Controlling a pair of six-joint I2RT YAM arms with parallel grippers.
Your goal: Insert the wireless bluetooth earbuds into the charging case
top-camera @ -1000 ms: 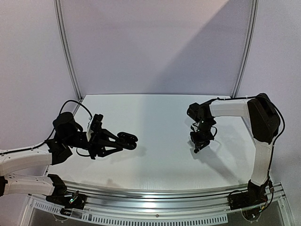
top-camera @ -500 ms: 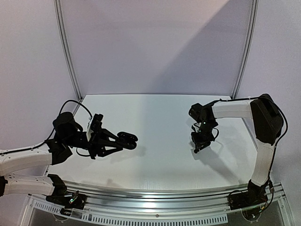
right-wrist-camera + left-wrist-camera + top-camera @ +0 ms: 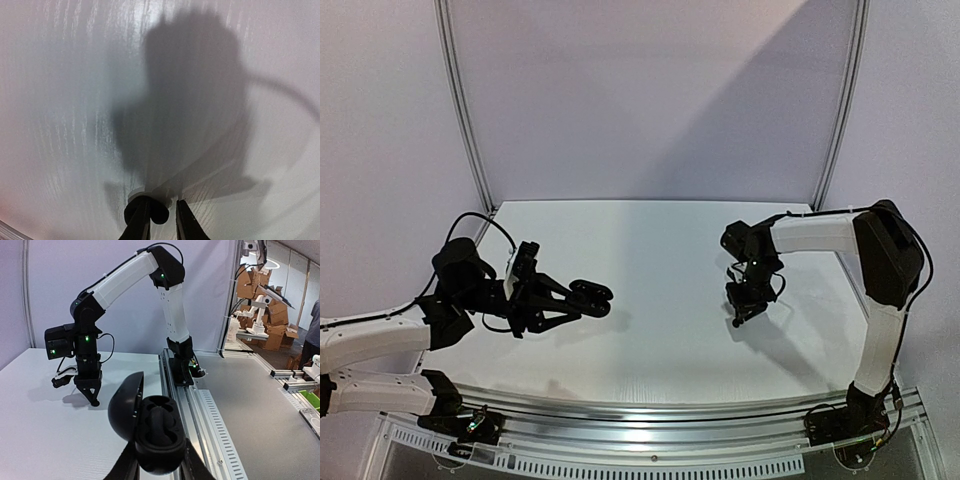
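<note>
Wireless earbud (image 3: 160, 214), small and dark, lies below the right gripper (image 3: 161, 202) pointing down above the white table (image 3: 650, 250) between lilac walls (image 3: 650, 100), while the left gripper (image 3: 160, 465), stretched high sideways, clamps the open black charging case (image 3: 157, 437).

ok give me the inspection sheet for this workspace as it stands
surface: white table, arm shadows on it
job's things: black charging case, lid open, held off the table; one small dark earbud on the table by the right fingers
clutter: nothing seen
grippers: left gripper shut on the charging case; right gripper pointing down, part open over the earbud
cables: black cable looping over the left wrist
surroundings: pale walls, metal frame posts; cardboard boxes beyond the cell
</note>
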